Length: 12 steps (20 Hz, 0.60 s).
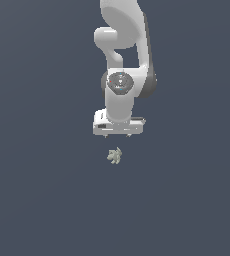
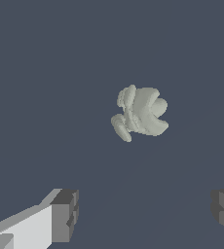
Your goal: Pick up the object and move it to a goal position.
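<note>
Item: pale grey-green lump (image 1: 114, 156), small, knobbly, with pointed protrusions; lies alone on the dark table (image 1: 37, 200), apart from the arm.
White Panda gripper (image 1: 118, 135): above the lump, pointing down; jaws spread wide, holding nothing, dark fingertips (image 2: 65, 214) clear of it.

Bare dark floor (image 1: 42, 200) on every side of the object (image 1: 114, 156), open gap between it and the spread gripper (image 1: 118, 135) above, nothing standing between.

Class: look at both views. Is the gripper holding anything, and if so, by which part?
Nothing is held. The gripper is open and apart from the object, which lies clear of both fingertips.
</note>
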Available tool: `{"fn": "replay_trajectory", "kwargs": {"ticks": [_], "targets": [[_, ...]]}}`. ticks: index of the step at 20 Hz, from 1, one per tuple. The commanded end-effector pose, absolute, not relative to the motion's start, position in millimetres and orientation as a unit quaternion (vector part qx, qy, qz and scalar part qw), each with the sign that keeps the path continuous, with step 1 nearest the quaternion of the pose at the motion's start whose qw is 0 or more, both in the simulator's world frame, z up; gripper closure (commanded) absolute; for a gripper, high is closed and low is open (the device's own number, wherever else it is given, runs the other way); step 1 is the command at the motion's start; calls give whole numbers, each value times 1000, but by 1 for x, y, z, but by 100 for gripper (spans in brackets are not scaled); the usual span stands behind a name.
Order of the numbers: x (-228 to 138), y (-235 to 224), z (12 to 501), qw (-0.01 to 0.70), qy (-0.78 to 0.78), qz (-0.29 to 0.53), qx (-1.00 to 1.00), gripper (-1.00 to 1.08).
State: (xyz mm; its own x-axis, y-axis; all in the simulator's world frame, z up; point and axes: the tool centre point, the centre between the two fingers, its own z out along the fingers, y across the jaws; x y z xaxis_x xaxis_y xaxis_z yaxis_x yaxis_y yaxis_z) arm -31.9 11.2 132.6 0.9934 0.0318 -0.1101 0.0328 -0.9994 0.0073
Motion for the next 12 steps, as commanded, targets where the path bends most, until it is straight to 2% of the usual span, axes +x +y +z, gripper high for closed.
{"fn": "replay_trajectory", "kwargs": {"ticks": [1, 12], "targets": [[-32, 11, 133, 5, 16, -55, 998, -92], [-21, 14, 147, 0, 4, -49, 999, -92]]}}
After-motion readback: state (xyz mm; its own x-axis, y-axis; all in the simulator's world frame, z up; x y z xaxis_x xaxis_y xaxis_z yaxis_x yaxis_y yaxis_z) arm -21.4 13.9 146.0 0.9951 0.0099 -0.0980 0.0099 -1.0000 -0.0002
